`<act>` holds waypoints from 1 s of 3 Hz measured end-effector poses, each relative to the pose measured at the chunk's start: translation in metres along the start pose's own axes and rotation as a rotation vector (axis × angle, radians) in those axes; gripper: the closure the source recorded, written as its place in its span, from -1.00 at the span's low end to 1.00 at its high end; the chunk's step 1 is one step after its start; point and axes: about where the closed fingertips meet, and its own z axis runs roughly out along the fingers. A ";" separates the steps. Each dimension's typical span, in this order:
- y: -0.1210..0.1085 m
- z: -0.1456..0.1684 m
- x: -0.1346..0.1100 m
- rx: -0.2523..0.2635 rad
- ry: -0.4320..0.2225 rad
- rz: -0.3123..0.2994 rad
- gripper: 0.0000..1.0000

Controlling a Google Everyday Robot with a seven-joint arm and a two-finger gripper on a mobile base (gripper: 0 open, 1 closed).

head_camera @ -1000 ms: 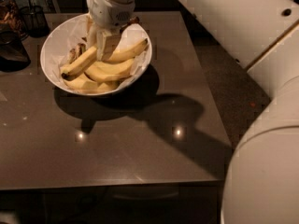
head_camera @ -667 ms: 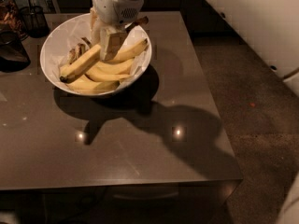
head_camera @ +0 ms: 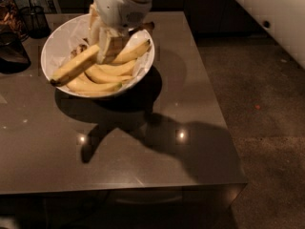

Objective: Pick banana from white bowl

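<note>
One gripper (head_camera: 107, 50) clenched the banana (head_camera: 76, 67) over the bowl (head_camera: 48, 51). Below it spread a glossy brown table (head_camera: 143, 156); right of it lay speckled floor (head_camera: 267, 109).

One end effector (head_camera: 107, 50) above one white bowl (head_camera: 51, 46) with four bananas (head_camera: 75, 67).

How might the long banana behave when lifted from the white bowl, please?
The banana looks firm, so it is probably stiff. The end effector, above the white bowl, sits at one end, so the free end may swing.

Dark glossy table (head_camera: 143, 171), perhaps speckled carpet floor (head_camera: 267, 109).
</note>
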 end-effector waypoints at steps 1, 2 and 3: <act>0.034 -0.013 -0.006 0.078 -0.013 0.086 1.00; 0.065 -0.012 -0.006 0.120 -0.021 0.173 1.00; 0.092 -0.009 -0.004 0.132 -0.019 0.239 1.00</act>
